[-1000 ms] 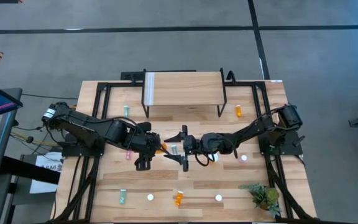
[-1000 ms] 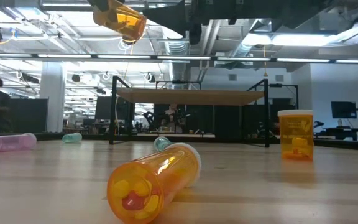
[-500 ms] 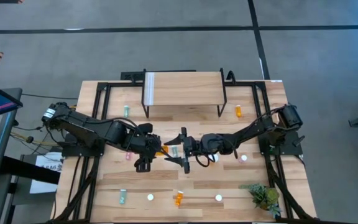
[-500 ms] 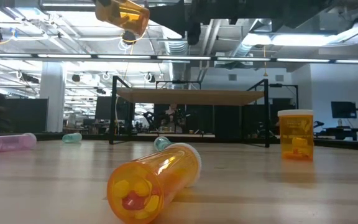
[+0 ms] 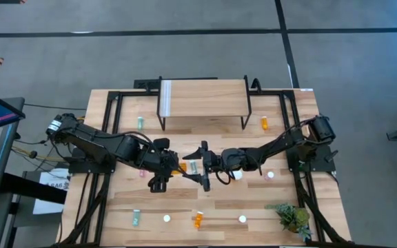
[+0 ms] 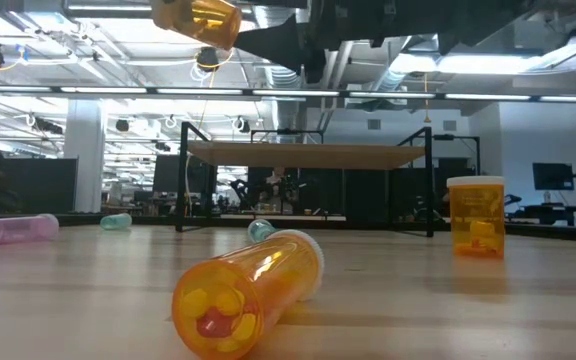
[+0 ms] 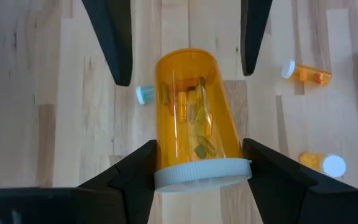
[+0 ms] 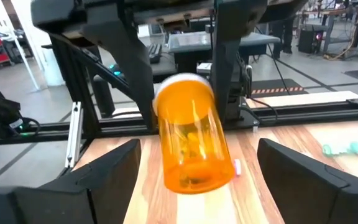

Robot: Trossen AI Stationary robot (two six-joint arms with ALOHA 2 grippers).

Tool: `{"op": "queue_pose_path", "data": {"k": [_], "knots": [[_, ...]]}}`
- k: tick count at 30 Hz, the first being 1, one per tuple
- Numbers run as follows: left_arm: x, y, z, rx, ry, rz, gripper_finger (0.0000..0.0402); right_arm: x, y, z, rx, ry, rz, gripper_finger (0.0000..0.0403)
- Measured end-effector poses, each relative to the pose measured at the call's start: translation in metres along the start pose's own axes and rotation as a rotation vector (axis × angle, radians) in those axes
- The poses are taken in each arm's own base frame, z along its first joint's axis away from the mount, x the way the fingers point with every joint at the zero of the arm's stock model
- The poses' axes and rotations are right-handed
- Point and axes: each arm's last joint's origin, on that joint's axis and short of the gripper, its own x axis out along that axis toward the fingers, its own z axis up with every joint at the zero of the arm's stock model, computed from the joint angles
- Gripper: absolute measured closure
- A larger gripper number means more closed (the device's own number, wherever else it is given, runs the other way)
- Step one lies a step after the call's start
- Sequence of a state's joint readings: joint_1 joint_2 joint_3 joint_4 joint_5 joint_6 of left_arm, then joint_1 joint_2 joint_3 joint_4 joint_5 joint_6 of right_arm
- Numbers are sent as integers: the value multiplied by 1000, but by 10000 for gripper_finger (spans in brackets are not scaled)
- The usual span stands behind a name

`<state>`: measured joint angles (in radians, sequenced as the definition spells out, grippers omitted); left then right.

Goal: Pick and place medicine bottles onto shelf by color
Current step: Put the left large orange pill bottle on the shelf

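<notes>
A wide orange medicine bottle (image 7: 194, 118) with a white lid hangs above the table's middle, with my left gripper (image 5: 178, 167) shut on it. My right gripper (image 5: 203, 165) faces it from the table's right, open. Its two fingers (image 7: 112, 43) stand on either side of the bottle's bottom end (image 8: 191, 171) without touching. The shelf (image 5: 202, 96) stands at the far middle on black legs, with no bottle showing on its top. Other bottles lie or stand on the table: a lying orange one (image 6: 248, 290), an upright orange one (image 6: 476, 215), a pink one (image 6: 18, 228) and a teal one (image 6: 116, 221). My left gripper pinches the orange bottle between its two fingers at the lid end (image 7: 201, 171), one finger (image 7: 135, 168) on each side. The fingers slant down from the table's left. The bottle is lifted clear and points out along them, bottom end toward my right gripper.
A small teal bottle (image 7: 143, 94) lies on the table under the held one. More bottles (image 5: 265, 123) and white-capped ones lie along the near edge (image 5: 198, 220) and beside the shelf. A green plant (image 5: 293, 217) stands at the near right corner.
The held orange bottle has tipped a little, and in the low view it stands slightly higher than before. Both arms stay where they were.
</notes>
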<state>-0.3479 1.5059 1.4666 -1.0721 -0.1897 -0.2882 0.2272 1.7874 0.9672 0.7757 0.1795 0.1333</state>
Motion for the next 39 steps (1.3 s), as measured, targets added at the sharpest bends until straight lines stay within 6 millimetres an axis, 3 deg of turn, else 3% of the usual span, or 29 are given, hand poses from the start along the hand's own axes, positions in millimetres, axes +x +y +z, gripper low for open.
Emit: {"op": "queue_pose_path", "data": {"k": [8,31,39], "knots": [[-1,-6,4,37,-52,-22,195,0,0,-1,-10,13,4,73],[-1,-5,4,28,-66,25,195,0,0,-1,-17,16,44,226],[-1,-4,6,19,-95,69,171,0,-1,0,-6,3,43,204]]}}
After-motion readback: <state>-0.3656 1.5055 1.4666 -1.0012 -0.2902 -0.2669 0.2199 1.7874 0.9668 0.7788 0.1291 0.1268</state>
